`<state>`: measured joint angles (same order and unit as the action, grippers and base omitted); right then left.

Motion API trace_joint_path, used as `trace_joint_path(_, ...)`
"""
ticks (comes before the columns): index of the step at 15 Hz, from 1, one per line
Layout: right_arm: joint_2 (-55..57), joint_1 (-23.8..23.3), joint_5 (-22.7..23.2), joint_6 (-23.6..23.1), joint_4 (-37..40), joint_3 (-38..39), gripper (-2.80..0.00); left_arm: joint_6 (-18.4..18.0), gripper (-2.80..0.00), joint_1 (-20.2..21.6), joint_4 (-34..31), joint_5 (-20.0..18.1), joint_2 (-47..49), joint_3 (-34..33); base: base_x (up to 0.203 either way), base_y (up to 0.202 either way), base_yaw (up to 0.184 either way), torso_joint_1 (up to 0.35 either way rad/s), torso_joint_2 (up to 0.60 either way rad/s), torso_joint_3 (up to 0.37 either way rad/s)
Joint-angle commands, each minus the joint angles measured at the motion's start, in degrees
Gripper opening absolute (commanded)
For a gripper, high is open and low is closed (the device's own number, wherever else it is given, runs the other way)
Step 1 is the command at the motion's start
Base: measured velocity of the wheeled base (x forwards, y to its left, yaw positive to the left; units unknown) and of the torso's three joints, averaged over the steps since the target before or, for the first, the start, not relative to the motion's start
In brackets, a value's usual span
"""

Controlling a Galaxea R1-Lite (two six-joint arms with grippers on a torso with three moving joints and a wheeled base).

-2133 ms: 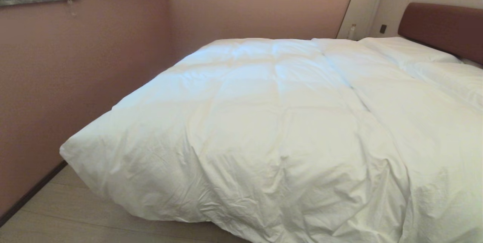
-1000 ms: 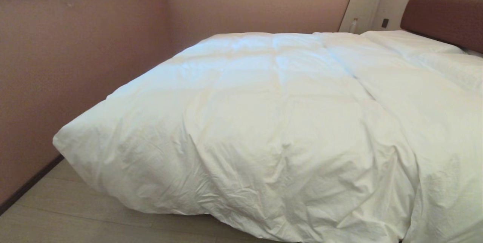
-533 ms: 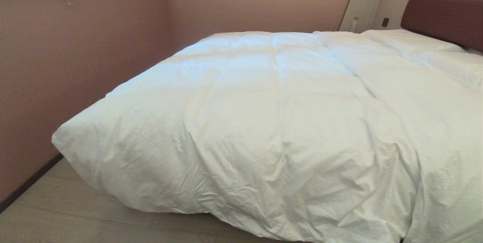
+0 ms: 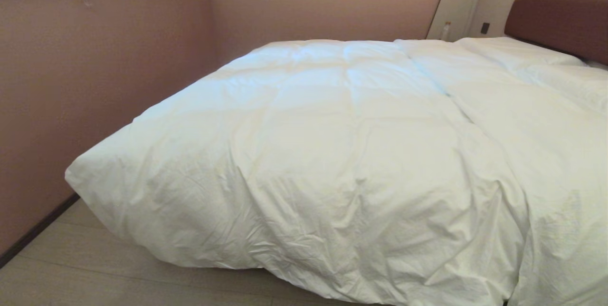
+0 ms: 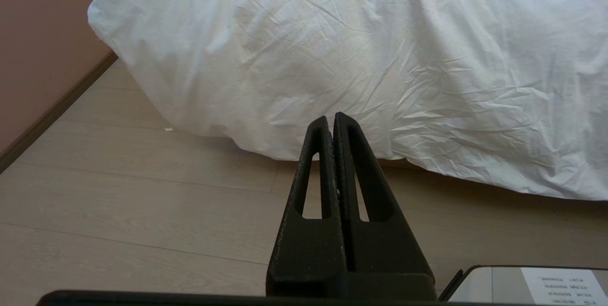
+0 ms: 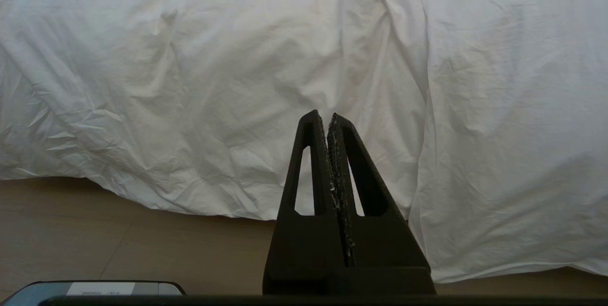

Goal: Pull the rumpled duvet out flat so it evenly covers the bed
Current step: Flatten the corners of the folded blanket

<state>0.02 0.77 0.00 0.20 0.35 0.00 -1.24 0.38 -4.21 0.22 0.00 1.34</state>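
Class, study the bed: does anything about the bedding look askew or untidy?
Yes. The duvet lies askew: its near corner bulges out over the floor on the wall side, its creased foot edge hangs unevenly, and a long fold runs diagonally toward the pillows.

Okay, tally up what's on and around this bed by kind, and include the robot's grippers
Duvet: 1
Pillows: 2
Brown headboard: 1
Grippers, both shut: 2, left gripper, right gripper
Total: 6
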Motion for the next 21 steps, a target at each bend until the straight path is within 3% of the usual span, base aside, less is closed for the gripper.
trace_joint_path(1, 0.0, 0.0, 0.0, 0.0, 0.0, 0.0, -2.8, 0.2, -2.8, 0.0, 0.0, 0.0, 0.0, 0.0, 0.0, 0.0, 0.0, 0.0, 0.0, 0.0)
trace_joint_path(6, 0.0, 0.0, 0.1, -0.4, -0.1, 0.0, -2.8, 0.3, -2.8, 0.0, 0.0, 0.0, 0.0, 0.1, 0.0, 0.0, 0.0, 0.0, 0.0, 0.0)
trace_joint_path(9, 0.0, 0.0, 0.6, -5.4, 0.6, -0.8, -2.8, 0.3, -2.8, 0.0, 0.0, 0.0, 0.0, 0.0, 0.0, 0.0, 0.0, 0.0, 0.0, 0.0)
trace_joint_path(12, 5.6, 0.1, 3.0, -4.2, 2.7, -9.9, -2.8, 0.3, -2.8, 0.0, 0.0, 0.0, 0.0, 0.1, 0.0, 0.0, 0.0, 0.0, 0.0, 0.0)
trace_joint_path(16, 33.8, 2.2, 4.4, 3.9, 1.8, -22.1, -2.8, 0.3, -2.8, 0.0, 0.0, 0.0, 0.0, 0.1, 0.0, 0.0, 0.0, 0.0, 0.0, 0.0)
trace_joint_path(21, 74.1, 1.7, 4.5, 7.9, -12.8, -27.8, -2.8, 0.3, -2.8, 0.0, 0.0, 0.0, 0.0, 0.1, 0.0, 0.0, 0.0, 0.0, 0.0, 0.0)
